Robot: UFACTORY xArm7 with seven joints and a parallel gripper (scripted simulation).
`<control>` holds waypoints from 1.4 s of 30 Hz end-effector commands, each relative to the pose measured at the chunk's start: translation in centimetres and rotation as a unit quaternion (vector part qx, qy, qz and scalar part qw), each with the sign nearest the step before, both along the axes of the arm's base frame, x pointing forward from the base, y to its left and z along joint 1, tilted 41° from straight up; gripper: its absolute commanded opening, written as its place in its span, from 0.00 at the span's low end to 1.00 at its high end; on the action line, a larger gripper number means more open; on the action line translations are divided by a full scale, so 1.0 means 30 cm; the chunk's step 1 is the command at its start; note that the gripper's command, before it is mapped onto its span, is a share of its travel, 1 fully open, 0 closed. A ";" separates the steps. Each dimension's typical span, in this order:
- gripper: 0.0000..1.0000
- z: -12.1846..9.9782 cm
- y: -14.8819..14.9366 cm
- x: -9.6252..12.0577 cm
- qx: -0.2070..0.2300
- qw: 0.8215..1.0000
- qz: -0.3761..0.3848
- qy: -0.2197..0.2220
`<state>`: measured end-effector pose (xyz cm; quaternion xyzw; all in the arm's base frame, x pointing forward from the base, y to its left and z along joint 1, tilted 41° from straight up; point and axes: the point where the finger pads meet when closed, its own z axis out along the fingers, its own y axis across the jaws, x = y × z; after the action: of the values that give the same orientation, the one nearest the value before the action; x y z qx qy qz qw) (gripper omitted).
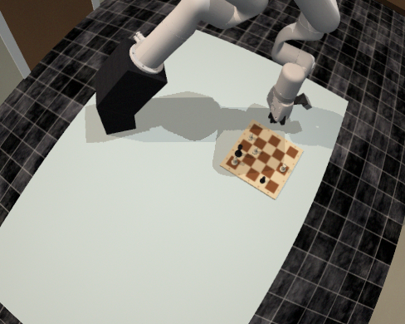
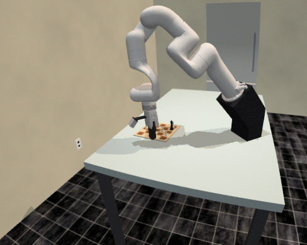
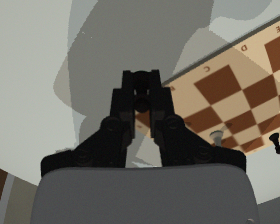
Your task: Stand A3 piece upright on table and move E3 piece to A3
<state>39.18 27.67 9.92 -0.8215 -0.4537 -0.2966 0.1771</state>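
Note:
My gripper (image 1: 277, 120) (image 2: 152, 136) (image 3: 141, 85) is shut on a small dark chess piece (image 3: 143, 102) that the fingers mostly hide. It hangs low over the white table (image 1: 153, 211) (image 2: 194, 163), just beyond the far corner of the chessboard (image 1: 278, 193) (image 2: 176, 129) (image 3: 209, 71). On the board stand a tall black piece (image 1: 240, 149) (image 2: 171, 125), a small black piece (image 1: 261, 179), and several white pieces, among them one near the far edge (image 1: 252, 136), one in the middle (image 1: 256, 150), one at the left corner (image 1: 236, 161) and one on the right (image 1: 283, 169). All look upright.
The arm's black base block (image 1: 124, 90) (image 2: 246, 112) stands at the back of the table. The arm arches over the table's rear half. The table's edge lies a short way to the right of the board.

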 end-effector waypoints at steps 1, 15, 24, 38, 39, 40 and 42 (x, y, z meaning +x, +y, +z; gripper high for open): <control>0.00 -0.025 0.029 0.029 -0.007 0.999 -0.019 -0.026; 0.00 -0.038 0.039 0.036 -0.007 0.999 -0.019 -0.026; 0.00 -0.038 0.039 0.036 -0.007 0.999 -0.019 -0.026; 0.00 -0.038 0.039 0.036 -0.007 0.999 -0.019 -0.026; 0.00 -0.038 0.039 0.036 -0.007 0.999 -0.019 -0.026; 0.00 -0.038 0.039 0.036 -0.007 0.999 -0.019 -0.026; 0.00 -0.038 0.039 0.036 -0.007 0.999 -0.019 -0.026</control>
<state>40.19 28.86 8.72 -0.8229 -0.4454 -0.3175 0.1540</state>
